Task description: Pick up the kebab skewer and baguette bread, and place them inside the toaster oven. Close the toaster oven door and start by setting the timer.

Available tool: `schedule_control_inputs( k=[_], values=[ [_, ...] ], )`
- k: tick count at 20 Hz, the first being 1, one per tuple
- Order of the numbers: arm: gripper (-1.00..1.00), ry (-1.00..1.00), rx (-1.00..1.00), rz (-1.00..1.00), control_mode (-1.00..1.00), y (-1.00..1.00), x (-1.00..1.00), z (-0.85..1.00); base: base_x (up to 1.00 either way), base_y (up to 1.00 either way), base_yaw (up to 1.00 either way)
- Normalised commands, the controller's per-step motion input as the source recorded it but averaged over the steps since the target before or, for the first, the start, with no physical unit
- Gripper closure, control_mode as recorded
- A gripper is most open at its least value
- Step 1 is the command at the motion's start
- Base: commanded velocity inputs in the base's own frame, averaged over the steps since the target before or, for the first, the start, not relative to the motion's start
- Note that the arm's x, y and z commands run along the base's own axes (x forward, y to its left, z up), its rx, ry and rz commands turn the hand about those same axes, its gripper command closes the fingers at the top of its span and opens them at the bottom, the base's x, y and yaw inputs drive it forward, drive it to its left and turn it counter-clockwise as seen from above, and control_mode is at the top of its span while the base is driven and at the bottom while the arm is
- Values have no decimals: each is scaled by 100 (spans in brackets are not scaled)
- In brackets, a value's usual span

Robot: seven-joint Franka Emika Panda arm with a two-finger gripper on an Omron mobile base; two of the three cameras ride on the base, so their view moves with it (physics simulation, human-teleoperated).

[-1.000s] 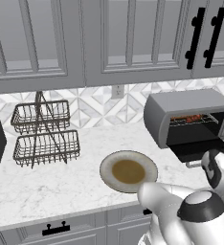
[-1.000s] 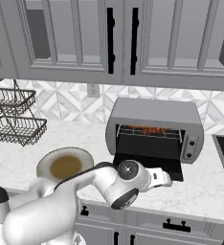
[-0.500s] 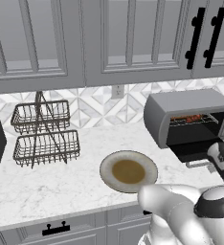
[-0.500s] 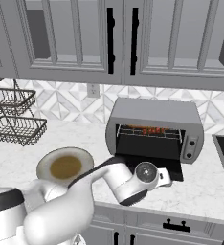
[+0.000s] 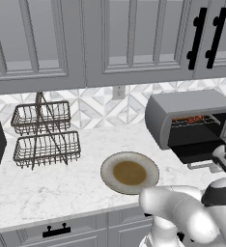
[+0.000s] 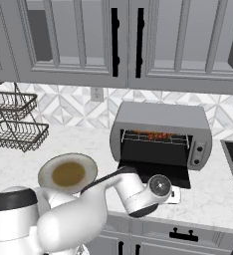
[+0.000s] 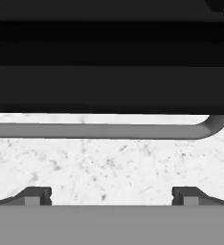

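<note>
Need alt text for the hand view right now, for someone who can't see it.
The open claw faces the toaster oven door's silver bar handle, which runs across the view just above the white marble counter. The dark toaster oven door fills the upper half.

**White marble counter carries oven, plate and baskets**

A white marble counter (image 5: 52,188) runs beneath grey cabinets. A grey toaster oven (image 5: 190,120) stands at far right, its dark glass door (image 6: 156,172) folded down. A round plate (image 5: 130,172) lies near the front edge. A two-tier wire basket rack (image 5: 45,135) stands left.
</note>
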Motion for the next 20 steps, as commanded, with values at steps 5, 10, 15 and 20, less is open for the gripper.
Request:
schedule_control_inputs(
  k=[5, 10, 15, 20],
  values=[
    [-100, -12, 1, -7, -100, 0, 11, -32, 0, 0, 0],
    [-100, -8, 0, 1, -100, 0, 26, -18, 0, 0, 0],
    [-100, -9, 0, 7, -100, 0, 4, -36, 0, 0, 0],
    [-100, -5, 0, 4, -100, 0, 12, -11, 0, 0, 0]
  ],
)
